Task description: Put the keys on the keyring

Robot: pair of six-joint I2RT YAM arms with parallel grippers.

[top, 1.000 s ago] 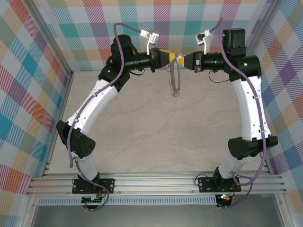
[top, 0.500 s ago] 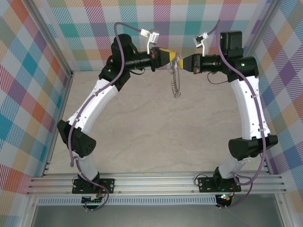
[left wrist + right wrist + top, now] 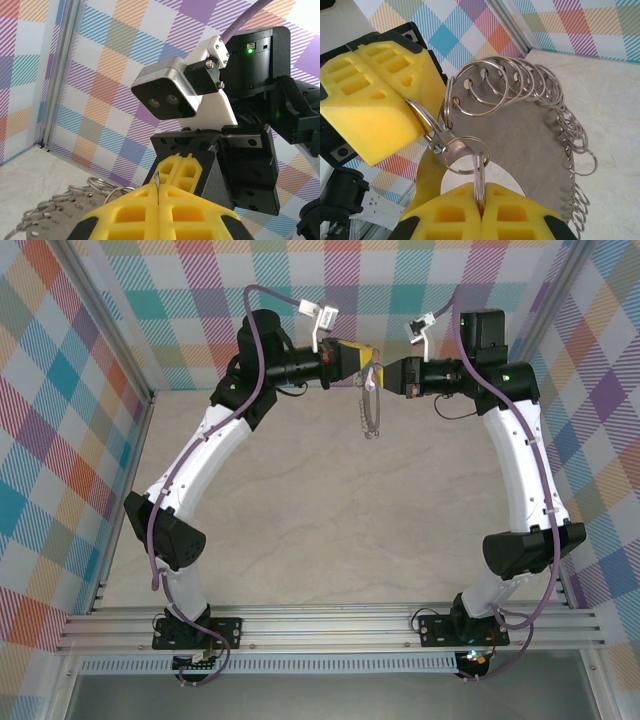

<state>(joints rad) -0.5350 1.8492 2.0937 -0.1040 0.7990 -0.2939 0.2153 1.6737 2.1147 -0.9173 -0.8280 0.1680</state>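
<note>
The keyring is a flat grey metal hoop with several small split rings along its edge; it hangs between the two grippers. My left gripper is shut on one split ring at the hoop's top, and a thin wire edge shows between its yellow fingers. My right gripper is shut on the key, a thin silvery blade with a pale lilac head seen edge-on. A split ring loops around the key. The two grippers meet tip to tip above the back of the table.
The right wrist camera housing sits close in front of the left gripper. The plaid back wall lies just behind both grippers. The pale table surface spreads out below the hanging hoop.
The right gripper has dipped a little. The hanging keyring has swung slightly. Both grippers have stayed shut.
</note>
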